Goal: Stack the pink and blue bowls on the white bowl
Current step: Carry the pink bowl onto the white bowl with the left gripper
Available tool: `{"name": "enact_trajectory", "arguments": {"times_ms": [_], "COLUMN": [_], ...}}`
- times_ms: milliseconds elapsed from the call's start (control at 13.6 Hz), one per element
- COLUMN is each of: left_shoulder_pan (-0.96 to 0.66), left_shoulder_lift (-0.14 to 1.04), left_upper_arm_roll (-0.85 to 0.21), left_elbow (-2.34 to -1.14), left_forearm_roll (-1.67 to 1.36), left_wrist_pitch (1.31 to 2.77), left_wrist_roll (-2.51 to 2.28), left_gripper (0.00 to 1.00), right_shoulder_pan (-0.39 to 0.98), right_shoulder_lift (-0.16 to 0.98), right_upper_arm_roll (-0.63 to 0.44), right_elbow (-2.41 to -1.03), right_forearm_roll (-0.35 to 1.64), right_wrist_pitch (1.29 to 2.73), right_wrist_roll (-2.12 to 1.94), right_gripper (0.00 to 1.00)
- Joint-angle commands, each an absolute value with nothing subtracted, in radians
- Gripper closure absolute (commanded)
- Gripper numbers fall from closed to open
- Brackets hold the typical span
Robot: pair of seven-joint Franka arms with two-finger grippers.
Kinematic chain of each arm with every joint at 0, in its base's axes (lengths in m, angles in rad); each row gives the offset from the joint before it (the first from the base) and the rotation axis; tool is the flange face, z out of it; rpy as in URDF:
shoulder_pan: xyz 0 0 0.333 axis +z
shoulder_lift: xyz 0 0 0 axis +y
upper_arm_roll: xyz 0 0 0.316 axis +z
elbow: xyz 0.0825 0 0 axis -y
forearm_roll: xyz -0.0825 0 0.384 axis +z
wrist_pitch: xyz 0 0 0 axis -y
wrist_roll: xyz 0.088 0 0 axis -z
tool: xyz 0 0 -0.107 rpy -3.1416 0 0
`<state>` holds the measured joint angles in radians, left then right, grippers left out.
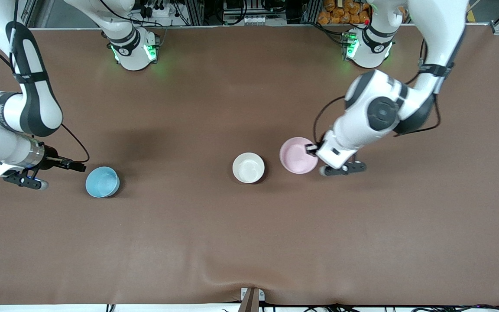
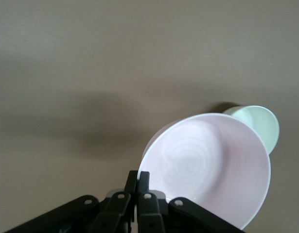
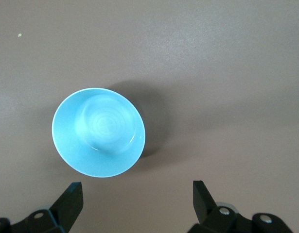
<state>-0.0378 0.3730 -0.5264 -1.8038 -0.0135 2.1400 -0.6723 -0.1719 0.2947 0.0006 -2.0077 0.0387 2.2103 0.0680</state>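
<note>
My left gripper (image 1: 312, 150) is shut on the rim of the pale pink bowl (image 1: 296, 155) and holds it well above the table, beside the white bowl (image 1: 248, 167) toward the left arm's end. In the left wrist view the fingers (image 2: 144, 178) pinch the pink bowl's (image 2: 212, 165) rim, and the white bowl (image 2: 260, 124) shows partly past it. The light blue bowl (image 1: 102, 182) sits upright on the table toward the right arm's end. My right gripper (image 1: 78, 167) is open and empty beside it, apart from it. The right wrist view shows the blue bowl (image 3: 98, 132) just ahead of the open gripper (image 3: 137, 194).
The brown table mat (image 1: 249, 242) is bare nearer the front camera. The arm bases (image 1: 134, 47) stand at the table's top edge. A small bracket (image 1: 251, 299) sits at the table's front edge.
</note>
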Motion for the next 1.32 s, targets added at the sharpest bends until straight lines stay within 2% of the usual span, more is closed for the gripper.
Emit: {"name": "enact_trajectory", "arguments": {"times_ms": [0,367,808,1029,1249], "left_shoulder_pan": [-0.119,-0.222,-0.232,-0.245,-0.253], "left_shoulder_lift": [0.391,0.463,0.598,0.63,0.658], "left_upper_arm_roll": [-0.528,-0.519,-0.515,-0.511,-0.5], "left_elbow": [-1.836,-1.865,-1.832,-1.809,-1.781], "left_forearm_roll": [0.044,0.054,0.124,0.126,0.15], "left_wrist_pitch": [2.253,2.457,2.626,2.631,2.632], "left_wrist_roll": [-0.816,-0.913,-0.914,-0.911,-0.911], "left_gripper": [1.0,1.0,1.0,1.0,1.0], "right_shoulder_pan": [-0.157,-0.132,-0.155,-0.17,-0.17], "right_shoulder_lift": [0.273,0.351,0.4,0.439,0.451], "right_upper_arm_roll": [0.0,0.0,0.0,0.0,0.0], "right_elbow": [-2.088,-2.097,-2.086,-2.054,-2.045], "right_forearm_roll": [0.049,0.048,0.048,0.048,0.048], "right_wrist_pitch": [2.299,2.397,2.428,2.428,2.428], "right_wrist_roll": [0.063,0.061,0.054,0.054,0.054], "right_gripper": [0.0,0.0,0.0,0.06,0.19]}}
